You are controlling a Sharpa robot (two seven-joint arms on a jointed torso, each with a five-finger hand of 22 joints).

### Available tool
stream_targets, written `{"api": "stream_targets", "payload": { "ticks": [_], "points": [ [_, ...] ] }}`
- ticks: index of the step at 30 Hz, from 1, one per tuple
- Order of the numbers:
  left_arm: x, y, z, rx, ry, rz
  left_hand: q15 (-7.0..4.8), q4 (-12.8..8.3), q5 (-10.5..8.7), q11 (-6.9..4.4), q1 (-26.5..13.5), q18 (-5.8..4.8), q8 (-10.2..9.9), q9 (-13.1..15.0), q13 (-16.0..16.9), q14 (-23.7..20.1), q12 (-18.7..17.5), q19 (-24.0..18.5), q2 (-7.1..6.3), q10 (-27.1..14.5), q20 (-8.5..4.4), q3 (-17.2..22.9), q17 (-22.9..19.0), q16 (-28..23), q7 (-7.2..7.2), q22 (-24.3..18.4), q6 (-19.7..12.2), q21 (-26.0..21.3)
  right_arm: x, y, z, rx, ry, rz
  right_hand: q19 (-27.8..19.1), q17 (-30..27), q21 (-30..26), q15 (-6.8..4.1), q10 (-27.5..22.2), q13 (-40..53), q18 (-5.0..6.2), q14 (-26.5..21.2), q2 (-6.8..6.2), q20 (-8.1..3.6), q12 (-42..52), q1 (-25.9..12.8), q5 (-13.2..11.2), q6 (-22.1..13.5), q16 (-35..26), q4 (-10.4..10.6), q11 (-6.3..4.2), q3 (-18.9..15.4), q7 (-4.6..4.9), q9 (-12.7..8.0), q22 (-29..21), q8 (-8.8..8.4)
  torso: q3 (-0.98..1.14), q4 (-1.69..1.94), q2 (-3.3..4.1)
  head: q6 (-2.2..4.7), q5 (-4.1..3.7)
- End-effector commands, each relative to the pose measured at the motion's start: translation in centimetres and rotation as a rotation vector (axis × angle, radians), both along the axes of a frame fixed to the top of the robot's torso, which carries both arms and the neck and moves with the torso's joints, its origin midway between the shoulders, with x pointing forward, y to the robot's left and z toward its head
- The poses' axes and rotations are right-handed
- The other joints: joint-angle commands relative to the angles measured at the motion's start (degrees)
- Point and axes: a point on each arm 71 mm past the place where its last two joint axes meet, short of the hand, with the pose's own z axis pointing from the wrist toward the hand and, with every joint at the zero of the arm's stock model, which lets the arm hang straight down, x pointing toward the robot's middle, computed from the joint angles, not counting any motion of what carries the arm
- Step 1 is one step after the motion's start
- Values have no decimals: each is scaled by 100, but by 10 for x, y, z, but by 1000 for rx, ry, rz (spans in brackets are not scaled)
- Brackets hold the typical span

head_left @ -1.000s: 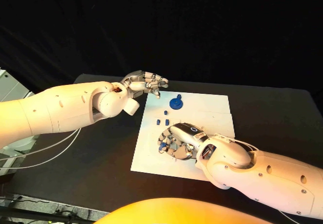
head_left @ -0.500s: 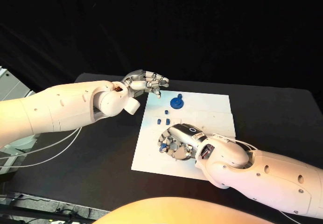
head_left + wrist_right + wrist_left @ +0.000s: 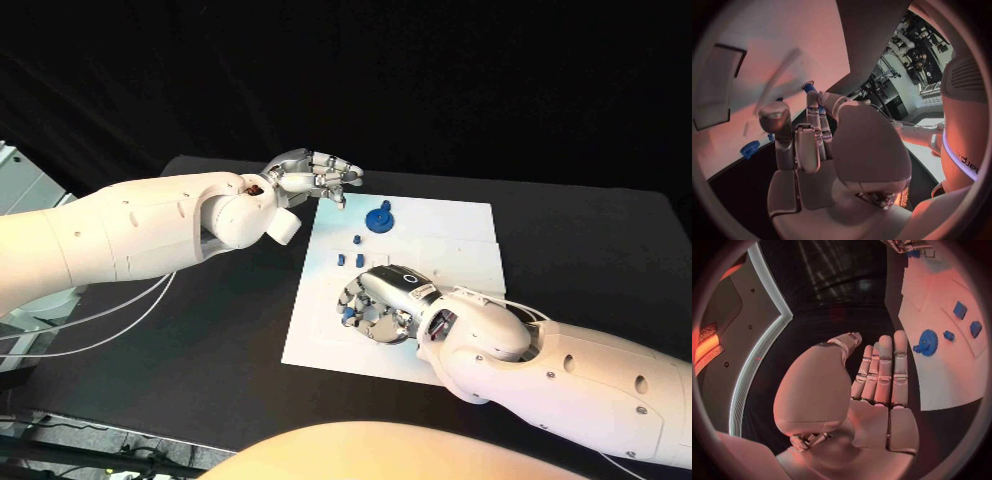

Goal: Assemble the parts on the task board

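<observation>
Head view: right hand [image 3: 382,303] palm-down well above the white task board [image 3: 447,235], fingers curled pinching a small blue part [image 3: 348,312]; left hand [image 3: 312,177] flat, empty, off the board's far-left corner.

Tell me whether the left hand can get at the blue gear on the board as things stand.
Probably yes. The left hand hovers empty at the task board's far corner, beside the blue gear, with nothing between them. The right hand works nearer the robot, out of the way.
</observation>
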Motion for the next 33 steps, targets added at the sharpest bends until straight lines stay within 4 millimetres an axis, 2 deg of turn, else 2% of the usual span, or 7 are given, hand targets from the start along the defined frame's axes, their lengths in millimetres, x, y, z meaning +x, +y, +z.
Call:
{"api": "stream_targets", "payload": {
  "ticks": [1,18,33],
  "points": [
    [0,-2,1,-11,-5,-15,10,19,-14,11,45,77,-5,-6,-4,-16,-26,-9,-5,-43,27,-27,6,2,-13,9,-24,31,0,-3,-7,-59,5,0,-31,-2,-29,-15,-8,-4,-20,197,18,-25,-26,29,0,33,-4,-21,-21,28,10,706,-1,198,-1,0,1,-2,-3],
    [-1,-2,1,-10,1,-23,11,27,-14,12,42,78,-4,-6,-2,-17,-23,-11,-3,-48,29,-34,8,2,-12,11,-26,32,-3,-5,-4,-29,-11,4,-21,10,5,-14,-3,-1,-27,199,19,-24,-32,25,-7,31,0,-34,-22,38,10,716,31,202,-3,8,-2,-19,19],
    [-1,-1,1,-9,2,-20,11,29,-15,13,41,78,-3,-6,-2,-16,-23,-12,-2,-51,29,-36,9,3,-12,12,-28,32,-1,-5,-6,-56,-12,2,-37,-20,-35,-12,-3,0,-19,193,17,-22,-42,11,-16,23,-12,-43,-18,47,14,726,2,204,-4,-1,0,-12,35]
  ]
}}
